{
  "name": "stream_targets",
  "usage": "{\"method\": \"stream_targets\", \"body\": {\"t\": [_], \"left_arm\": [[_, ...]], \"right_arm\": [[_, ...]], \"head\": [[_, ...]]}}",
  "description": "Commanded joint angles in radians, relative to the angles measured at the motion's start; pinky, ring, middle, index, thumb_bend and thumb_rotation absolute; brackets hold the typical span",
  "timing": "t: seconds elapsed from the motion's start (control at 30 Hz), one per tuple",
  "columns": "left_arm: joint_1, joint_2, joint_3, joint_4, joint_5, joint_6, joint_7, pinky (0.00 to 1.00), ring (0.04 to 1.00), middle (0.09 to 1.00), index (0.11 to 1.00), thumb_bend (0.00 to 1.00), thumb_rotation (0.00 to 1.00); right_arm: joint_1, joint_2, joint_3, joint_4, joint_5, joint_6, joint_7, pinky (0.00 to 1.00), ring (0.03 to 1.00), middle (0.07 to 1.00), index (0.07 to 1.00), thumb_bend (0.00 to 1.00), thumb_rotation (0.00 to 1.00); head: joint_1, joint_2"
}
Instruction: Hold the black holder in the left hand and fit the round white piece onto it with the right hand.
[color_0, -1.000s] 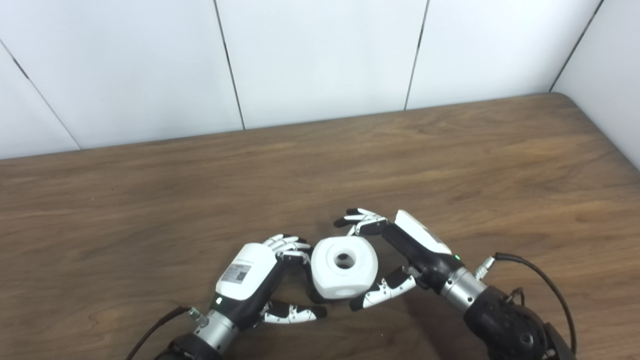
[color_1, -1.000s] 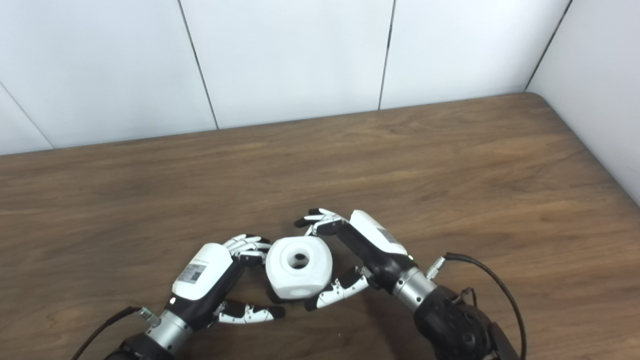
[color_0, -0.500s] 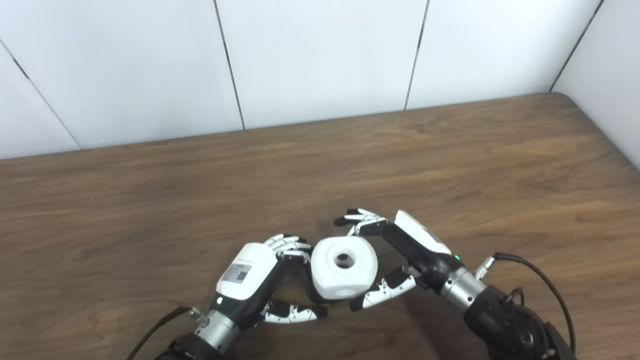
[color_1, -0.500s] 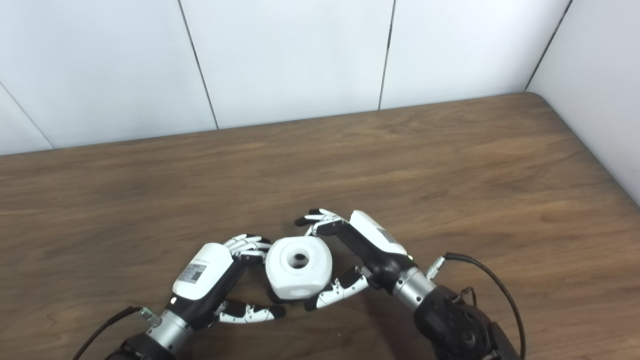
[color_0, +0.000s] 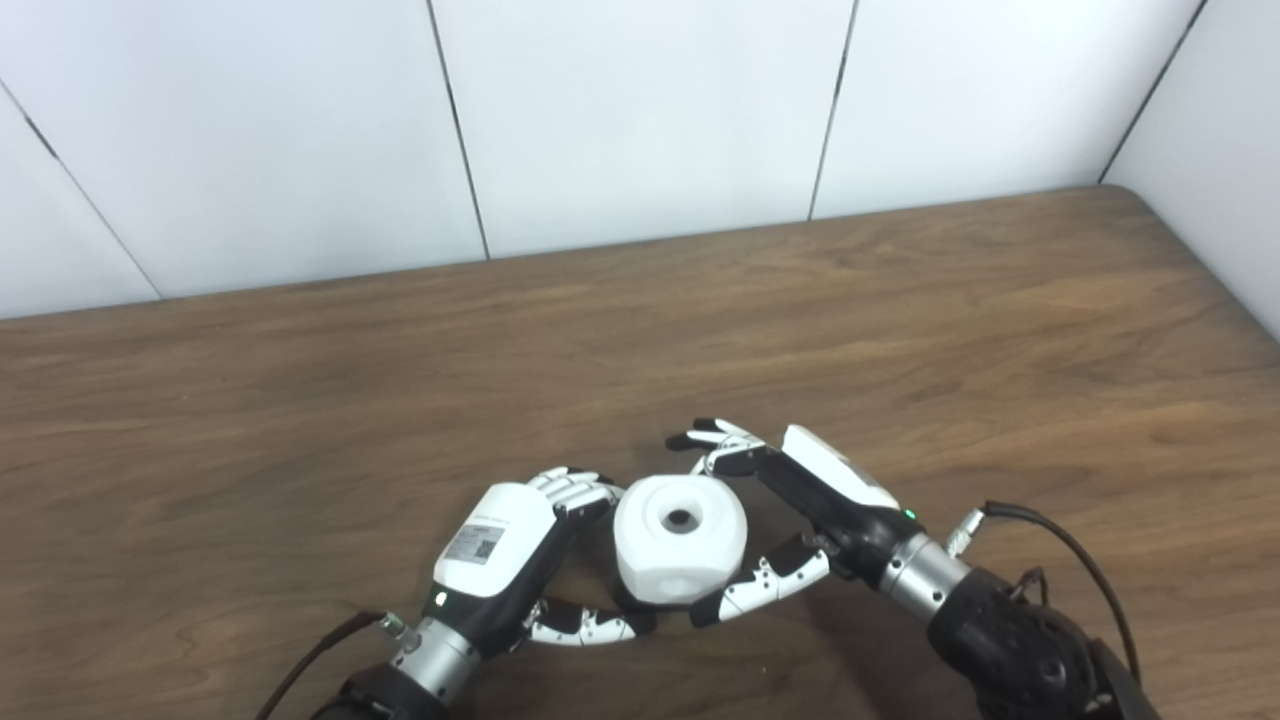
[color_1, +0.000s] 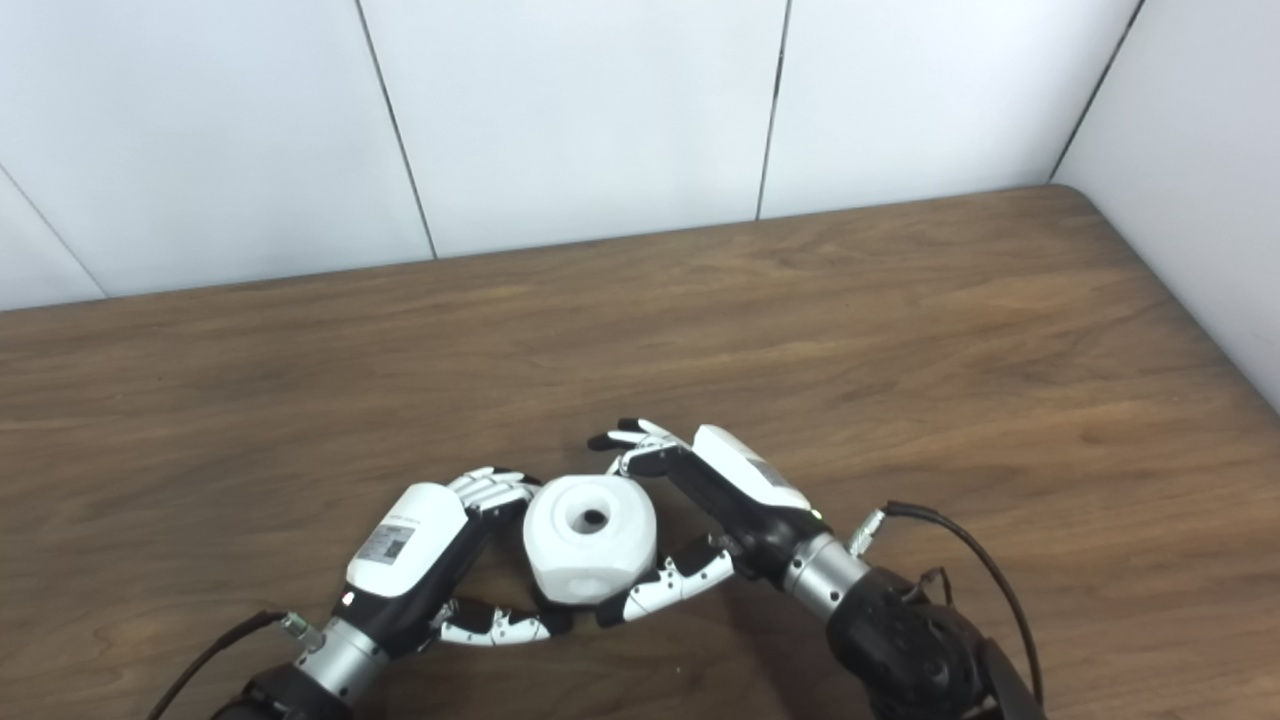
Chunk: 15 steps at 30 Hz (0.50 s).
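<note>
Round white piece (color_0: 680, 540) sits low on the desk (color_0: 300, 400) between both hands, apparently seated. Black holder is hidden beneath it. Left hand (color_0: 505, 545) cups its side; right hand (color_0: 800, 500) stands spread around it, grip unclear.

A dark brown wooden table (color_0: 900, 320) with visible grain fills the lower part of the view. Behind it stands a white panelled wall (color_0: 640, 110) with thin dark seams, meeting a second white wall (color_0: 1215, 150) at the right corner.
</note>
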Motion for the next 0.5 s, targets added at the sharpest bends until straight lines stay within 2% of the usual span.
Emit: {"method": "stream_targets", "body": {"t": [0.0, 0.23, 0.47], "left_arm": [[0.004, 0.006, -0.011, 0.011, 0.034, 0.032, -0.043, 0.86, 0.815, 0.762, 0.73, 0.83, 0.11], [0.007, 0.005, -0.013, 0.013, 0.034, 0.03, -0.041, 0.86, 0.817, 0.767, 0.732, 0.83, 0.11], [0.006, 0.006, -0.013, 0.009, 0.038, 0.037, -0.047, 0.85, 0.816, 0.77, 0.739, 0.84, 0.11]], "right_arm": [[-0.017, -0.019, 0.007, -0.025, -0.018, 0.006, 0.018, 0.93, 0.989, 0.923, 0.739, 0.99, 0.35], [-0.024, -0.038, 0.023, -0.035, -0.055, 0.005, 0.03, 0.97, 1.0, 0.991, 0.97, 1.0, 0.44], [-0.026, -0.043, 0.025, -0.029, -0.073, -0.013, 0.026, 0.97, 1.0, 1.0, 1.0, 1.0, 0.5]], "head": [[0.0, 0.0], [0.001, -0.004], [0.009, -0.011]]}}
